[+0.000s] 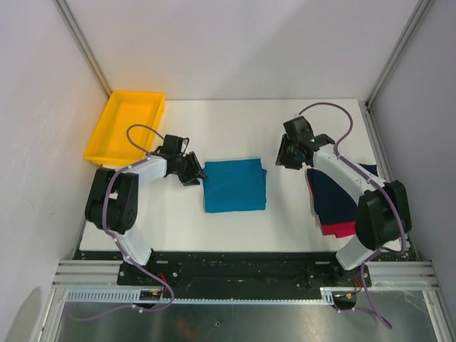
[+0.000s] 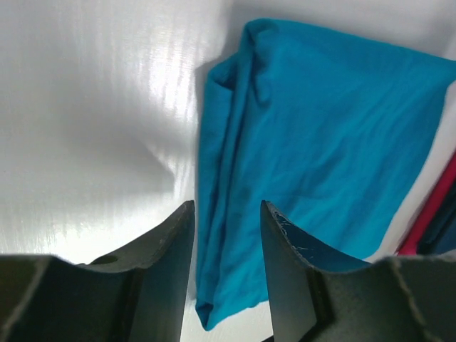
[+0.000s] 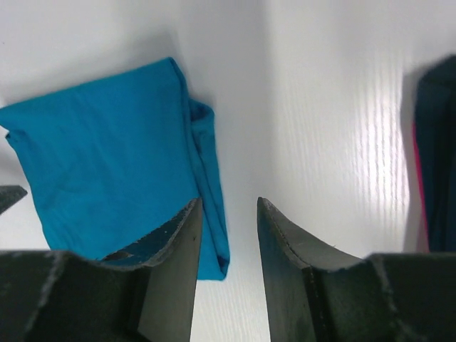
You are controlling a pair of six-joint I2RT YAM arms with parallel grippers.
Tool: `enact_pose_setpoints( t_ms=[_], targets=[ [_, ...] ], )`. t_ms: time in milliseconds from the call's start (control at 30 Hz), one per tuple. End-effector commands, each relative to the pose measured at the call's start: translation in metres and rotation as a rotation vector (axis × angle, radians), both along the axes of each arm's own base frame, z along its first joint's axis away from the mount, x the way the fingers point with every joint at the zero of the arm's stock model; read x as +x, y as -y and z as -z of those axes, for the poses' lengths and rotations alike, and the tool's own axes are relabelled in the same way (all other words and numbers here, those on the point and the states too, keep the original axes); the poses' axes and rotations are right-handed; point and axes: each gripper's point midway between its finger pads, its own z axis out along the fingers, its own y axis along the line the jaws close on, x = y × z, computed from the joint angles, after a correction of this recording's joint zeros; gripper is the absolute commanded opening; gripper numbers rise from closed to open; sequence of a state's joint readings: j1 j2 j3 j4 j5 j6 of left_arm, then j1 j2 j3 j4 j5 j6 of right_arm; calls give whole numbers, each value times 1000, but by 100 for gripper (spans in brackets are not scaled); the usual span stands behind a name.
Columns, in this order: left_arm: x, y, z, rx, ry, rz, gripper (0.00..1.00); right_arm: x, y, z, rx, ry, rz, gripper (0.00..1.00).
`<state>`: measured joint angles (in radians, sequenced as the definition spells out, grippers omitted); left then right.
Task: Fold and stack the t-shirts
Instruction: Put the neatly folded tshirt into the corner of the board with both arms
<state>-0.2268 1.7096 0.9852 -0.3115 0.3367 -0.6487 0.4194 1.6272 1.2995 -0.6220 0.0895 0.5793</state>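
A teal-blue t-shirt (image 1: 235,185) lies folded in a rectangle in the middle of the table; it also shows in the left wrist view (image 2: 313,149) and in the right wrist view (image 3: 107,164). A dark navy t-shirt (image 1: 340,196) lies on a red-pink t-shirt (image 1: 340,229) at the right, partly under the right arm. My left gripper (image 1: 194,171) is open and empty, above the teal shirt's left edge (image 2: 226,206). My right gripper (image 1: 285,158) is open and empty, above the bare table to the right of the teal shirt.
A yellow plastic tray (image 1: 127,125) stands at the back left corner of the white table (image 1: 235,128). Walls enclose the table at the left, back and right.
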Motion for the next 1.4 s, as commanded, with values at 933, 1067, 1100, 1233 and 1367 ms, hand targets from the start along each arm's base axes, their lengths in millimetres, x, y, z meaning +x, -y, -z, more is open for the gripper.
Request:
enact_pose_setpoints(
  t_ms=[933,1067,1100,1233,1367],
  targets=[
    [62,-97,5,406,28,-45,0,-52,79,32,-319,-13,195,41],
    [72,-114,5,409,13,-70,0,-48,82,49,-358,-43,191,41],
    [74,-117,4,403,12,-79,0,-47,85,53,-375,-53,193,41],
    [80,-122,0,391,19,-92,2,-44,99,69,-443,-84,210,40],
    [83,-120,-4,365,24,-95,2,-38,110,79,-520,-91,217,40]
  ],
)
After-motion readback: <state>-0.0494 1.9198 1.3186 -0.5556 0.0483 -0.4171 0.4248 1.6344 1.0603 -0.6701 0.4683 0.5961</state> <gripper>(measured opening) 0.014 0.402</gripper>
